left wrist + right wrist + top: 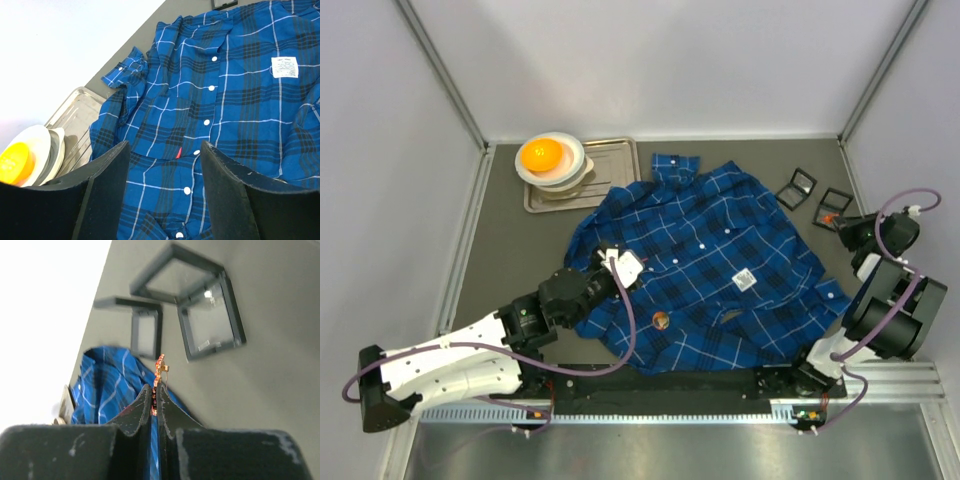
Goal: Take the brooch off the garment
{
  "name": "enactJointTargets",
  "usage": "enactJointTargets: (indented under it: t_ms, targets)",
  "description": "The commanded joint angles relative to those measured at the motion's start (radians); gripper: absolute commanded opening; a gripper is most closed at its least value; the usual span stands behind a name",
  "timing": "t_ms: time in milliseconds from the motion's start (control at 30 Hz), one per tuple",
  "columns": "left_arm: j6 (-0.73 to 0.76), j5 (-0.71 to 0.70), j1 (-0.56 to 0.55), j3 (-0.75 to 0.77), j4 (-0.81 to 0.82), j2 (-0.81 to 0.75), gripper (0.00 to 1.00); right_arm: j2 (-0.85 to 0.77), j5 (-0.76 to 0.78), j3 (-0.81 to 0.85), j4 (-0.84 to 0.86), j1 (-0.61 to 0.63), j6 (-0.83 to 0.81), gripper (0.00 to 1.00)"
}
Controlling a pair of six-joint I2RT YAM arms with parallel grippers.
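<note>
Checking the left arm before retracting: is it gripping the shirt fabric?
No, the left gripper stands open over the shirt, with no fabric pinched between its jaws.

The garment is showing dark-blue plaid crossed by thin white grid lines, with white buttons and a white tag. The brooch is glinting orange and gold. A white bowl is cradling an orange-yellow ball on a silver tray. The table is showing plain grey.

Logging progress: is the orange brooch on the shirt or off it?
Off. The shut right gripper pinches the brooch by the black boxes, apart from the shirt.
</note>
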Motion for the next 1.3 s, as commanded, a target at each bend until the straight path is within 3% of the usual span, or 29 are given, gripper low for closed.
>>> enactJointTargets:
  t_ms: [0, 433, 800, 1267]
  targets:
    - [-0.017, -0.009, 0.010, -0.005, 0.069, -0.006, 0.64, 0.070, 0.035, 0.107, 0.169, -0.012, 0.011, 0.00]
    - [-0.020, 0.016, 0.045, -0.006, 0.077, 0.040, 0.63, 0.300, 0.028, 0.160, 0.382, -0.012, 0.058, 0.00]
    - [-0.023, 0.037, 0.060, -0.006, 0.075, 0.055, 0.63, 0.397, 0.036, 0.158, 0.497, 0.003, 0.109, 0.00]
    - [-0.026, 0.045, 0.062, -0.006, 0.075, 0.046, 0.63, 0.432, 0.050, 0.178, 0.497, 0.029, 0.135, 0.02]
